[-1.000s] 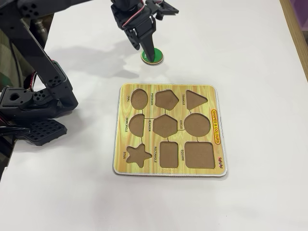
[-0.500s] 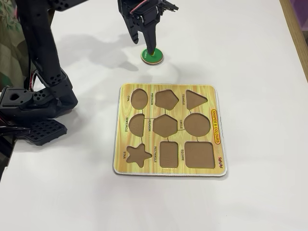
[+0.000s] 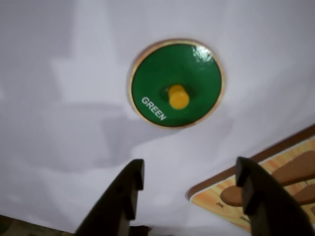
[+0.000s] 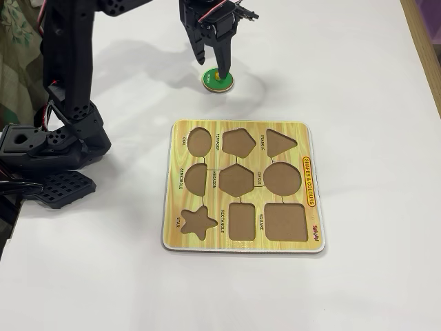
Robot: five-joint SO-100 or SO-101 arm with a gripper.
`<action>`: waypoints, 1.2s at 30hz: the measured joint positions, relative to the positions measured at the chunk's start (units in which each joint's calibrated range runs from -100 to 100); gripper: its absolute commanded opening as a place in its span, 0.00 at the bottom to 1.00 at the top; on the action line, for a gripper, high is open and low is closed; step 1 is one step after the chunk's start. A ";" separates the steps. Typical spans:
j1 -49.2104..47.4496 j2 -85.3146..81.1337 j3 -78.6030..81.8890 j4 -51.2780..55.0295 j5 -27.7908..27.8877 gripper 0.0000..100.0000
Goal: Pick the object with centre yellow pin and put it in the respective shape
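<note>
Saw the yellow shape board (image 4: 238, 245) nearest the camera in the fixed view, flat on the white table (image 4: 372, 96). Counted nine brown recesses in three rows, with the circle recess (image 4: 282, 178) at the right of the middle row. Read "SHAPES & COLOURS" along the board's right edge.

Found the arm's black base (image 4: 52, 148) to the left of the board, well apart from it.

Found the green disc (image 4: 213, 83) farther back, beyond the board's far edge and clear of it, flat on the table. Saw the gripper (image 4: 211, 67) pointing down right over the disc, one dark finger (image 4: 223, 58) crossing in front of the disc's top. Could not tell from this view whether finger and disc touched.

In the wrist view, saw both black fingers (image 3: 125, 191) spread wide with nothing between them. Saw the gripper (image 3: 191, 169) short of the green disc (image 3: 176, 84), with bare table between the tips and the disc's pale rim. Made out the yellow knob (image 3: 178, 96) at the disc's centre and the word "GREEN" beside it. Caught one corner of the shape board (image 3: 216, 199) at lower right, behind the right-hand finger.
</note>
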 measured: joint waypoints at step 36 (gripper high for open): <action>-1.96 14.52 -10.16 -4.88 0.21 0.21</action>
